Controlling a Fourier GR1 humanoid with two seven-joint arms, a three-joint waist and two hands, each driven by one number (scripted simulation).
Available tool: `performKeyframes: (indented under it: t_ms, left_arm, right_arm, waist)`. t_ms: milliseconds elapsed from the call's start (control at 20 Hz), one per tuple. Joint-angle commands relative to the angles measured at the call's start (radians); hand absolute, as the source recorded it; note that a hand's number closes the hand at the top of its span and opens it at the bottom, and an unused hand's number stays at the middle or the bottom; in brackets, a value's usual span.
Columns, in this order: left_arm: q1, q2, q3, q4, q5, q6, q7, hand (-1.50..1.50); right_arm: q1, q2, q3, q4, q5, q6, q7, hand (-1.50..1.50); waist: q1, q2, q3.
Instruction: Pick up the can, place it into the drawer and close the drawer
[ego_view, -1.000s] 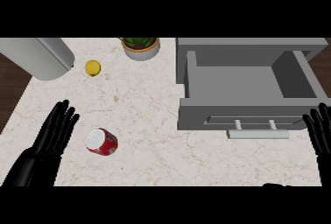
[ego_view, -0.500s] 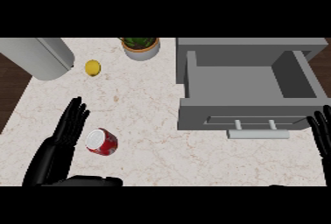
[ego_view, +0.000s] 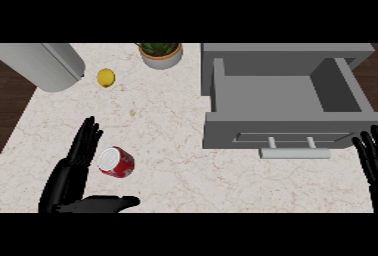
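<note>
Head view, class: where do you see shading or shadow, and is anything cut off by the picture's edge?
Head view: the open drawer has a darker right inner wall than its floor; the can throws only a faint shadow on the pale counter; light looks even, with no glare. The right hand is cut by the right edge, the left hand by the lower edge.

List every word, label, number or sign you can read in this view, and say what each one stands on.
None can be read.
The red can by the left hand has a red wall and a pale end, with no legible print.
The open drawer, lemon, potted plant and grey cylinder show no markings.
</note>
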Motion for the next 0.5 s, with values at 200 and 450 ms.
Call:
performKeyframes:
  t_ms: [200,450]
  left_arm:
    - [-0.043,0.029,0.086,0.144,0.053,-0.033,-0.075,-1.50]
    - [-0.024,0.052,0.118,0.249,0.037,-0.050,-0.193,-1.50]
  right_arm:
    - [-0.025,0.004,-0.033,0.000,-0.006,0.009,0.033,-1.50]
    - [-0.038,0.017,-0.014,0.026,0.024,0.024,-0.001,-1.50]
  waist:
    - [0.000,0.000,0.000]
    - [0.001,0.000,0.000]
